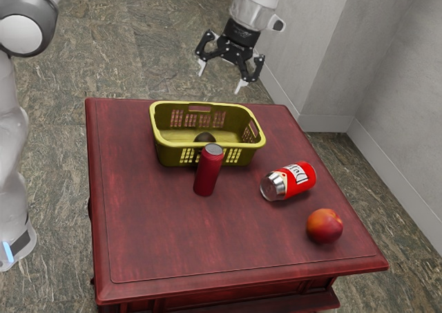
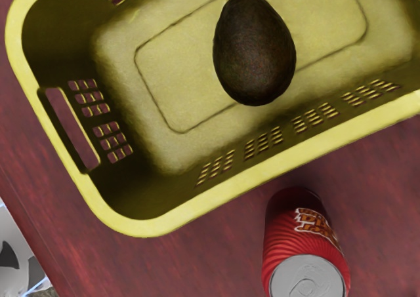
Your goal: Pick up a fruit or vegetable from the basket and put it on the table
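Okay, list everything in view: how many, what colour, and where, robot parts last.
Yellow slotted plastic basket: 1, yellow, on table
Smooth oval avocado: 1, dark brown, inside basket
Upright metal can: 1, red, beside basket
Tipped metal can: 1, red and silver, between basket and fruit
Round fruit: 1, orange-red, near table corner
Wooden table: 1, dark red, on floor
Stone-look floor: 1, grey-brown, under table
Walls: grey, behind
Two-finger gripper: 1, black, raised, open
Robot arm: 1, white

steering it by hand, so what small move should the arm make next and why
Probably lower the open pincer toward the avocado: it hangs above the basket, and the avocado lies on the basket's floor, with nothing on top of it.
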Robot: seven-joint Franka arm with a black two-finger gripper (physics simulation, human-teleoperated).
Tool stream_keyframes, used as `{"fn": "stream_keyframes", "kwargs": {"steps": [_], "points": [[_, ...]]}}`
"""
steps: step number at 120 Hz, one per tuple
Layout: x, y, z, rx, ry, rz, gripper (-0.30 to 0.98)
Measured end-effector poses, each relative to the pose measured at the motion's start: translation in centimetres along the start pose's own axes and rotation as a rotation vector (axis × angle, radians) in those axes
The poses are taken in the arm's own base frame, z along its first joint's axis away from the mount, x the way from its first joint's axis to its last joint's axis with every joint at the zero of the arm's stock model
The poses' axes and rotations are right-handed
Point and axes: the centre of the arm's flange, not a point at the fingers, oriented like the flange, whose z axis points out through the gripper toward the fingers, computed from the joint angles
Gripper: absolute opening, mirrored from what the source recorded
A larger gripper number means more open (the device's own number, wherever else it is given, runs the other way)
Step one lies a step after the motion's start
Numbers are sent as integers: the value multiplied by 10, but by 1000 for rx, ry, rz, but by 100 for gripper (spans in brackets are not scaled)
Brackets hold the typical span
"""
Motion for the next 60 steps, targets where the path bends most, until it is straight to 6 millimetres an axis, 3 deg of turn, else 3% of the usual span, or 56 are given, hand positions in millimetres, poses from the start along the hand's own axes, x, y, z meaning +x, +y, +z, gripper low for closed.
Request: {"fn": "stream_keyframes", "kwargs": {"steps": [20, 28, 44, 55, 60], "points": [[14, 12, -16, -160, 63, -343, 69], [15, 10, -32, -227, 76, -446, 69], [-7, -18, -70, -356, 80, -604, 69], [-20, -19, -75, -377, 51, -667, 69], [-15, -20, -73, -374, 35, -693, 69]]}}
